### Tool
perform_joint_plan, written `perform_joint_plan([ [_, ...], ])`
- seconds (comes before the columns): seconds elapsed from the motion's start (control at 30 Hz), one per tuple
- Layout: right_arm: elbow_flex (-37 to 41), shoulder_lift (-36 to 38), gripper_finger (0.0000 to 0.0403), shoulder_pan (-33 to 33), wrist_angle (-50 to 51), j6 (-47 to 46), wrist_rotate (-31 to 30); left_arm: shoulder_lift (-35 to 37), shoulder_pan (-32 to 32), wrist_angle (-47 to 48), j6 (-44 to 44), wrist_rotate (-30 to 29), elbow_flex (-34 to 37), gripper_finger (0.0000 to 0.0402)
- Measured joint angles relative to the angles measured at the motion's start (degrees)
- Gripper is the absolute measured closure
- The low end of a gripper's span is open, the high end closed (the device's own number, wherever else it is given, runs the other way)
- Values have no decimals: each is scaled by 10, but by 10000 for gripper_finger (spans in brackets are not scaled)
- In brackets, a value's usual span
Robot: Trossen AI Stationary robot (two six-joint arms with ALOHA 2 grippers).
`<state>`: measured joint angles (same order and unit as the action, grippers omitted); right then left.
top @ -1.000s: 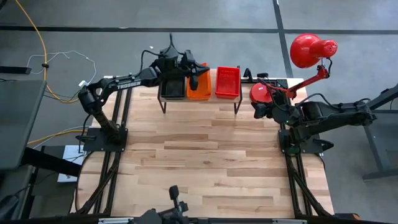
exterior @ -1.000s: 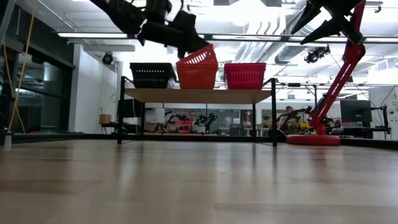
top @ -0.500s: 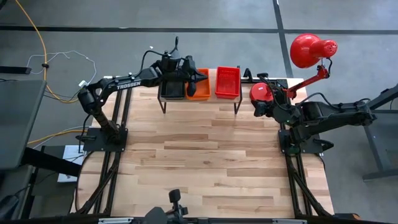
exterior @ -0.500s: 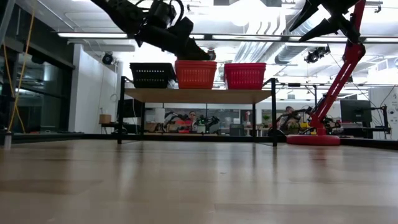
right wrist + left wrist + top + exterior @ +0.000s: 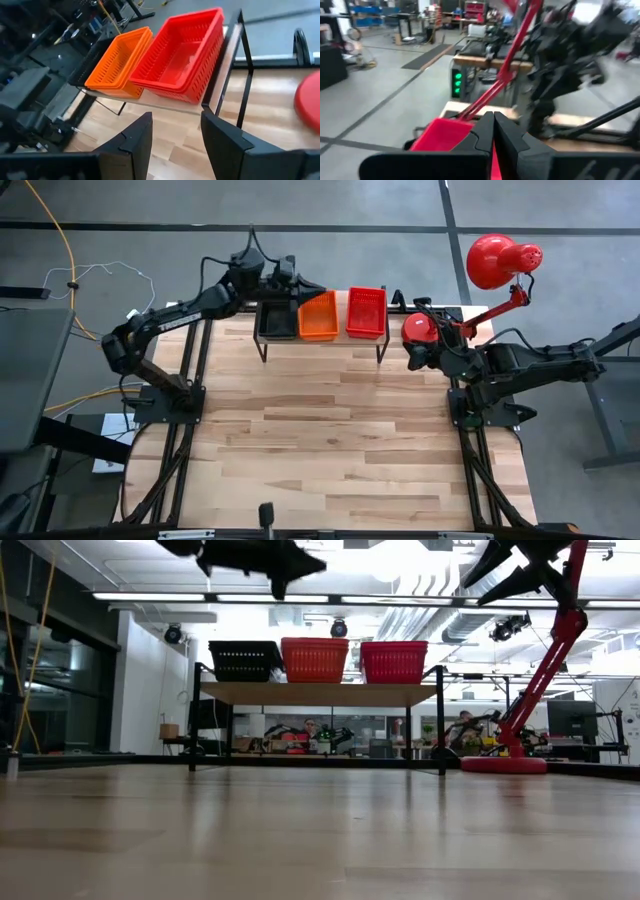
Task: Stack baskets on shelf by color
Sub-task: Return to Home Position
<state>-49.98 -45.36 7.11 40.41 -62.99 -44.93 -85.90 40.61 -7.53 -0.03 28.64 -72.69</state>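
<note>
1. Left gripper (image 5: 312, 285) – fingers pressed together, empty – hangs upper centre, above the shelf (image 5: 320, 693).
2. Black basket (image 5: 276, 321), orange baskets (image 5: 318, 317) and red baskets (image 5: 366, 313) line the shelf.
3. Right gripper (image 5: 176, 119), fingers spread, waits centre-right.

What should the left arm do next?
Probably draw the left gripper back toward its base: it hangs shut and empty above the shelf, where black baskets, orange baskets and red baskets stand sorted. The right gripper waits beside the shelf.
</note>
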Motion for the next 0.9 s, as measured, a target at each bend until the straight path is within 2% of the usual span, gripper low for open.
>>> perform_joint_plan([
  [0.17,0,0,247,0,-28,82,-3,45,-37,32,-60,-2,0,401],
  [0.3,0,0,247,0,-44,140,38,84,-86,16,-108,-10,32,401],
  [0.57,0,1,247,0,-45,211,123,180,-205,-156,-226,-163,256,401],
  [0.77,0,1,247,0,-54,240,167,263,-304,-160,-258,-304,358,401],
  [0.9,0,1,247,0,-77,229,172,316,-343,-158,-253,-338,396,401],
])
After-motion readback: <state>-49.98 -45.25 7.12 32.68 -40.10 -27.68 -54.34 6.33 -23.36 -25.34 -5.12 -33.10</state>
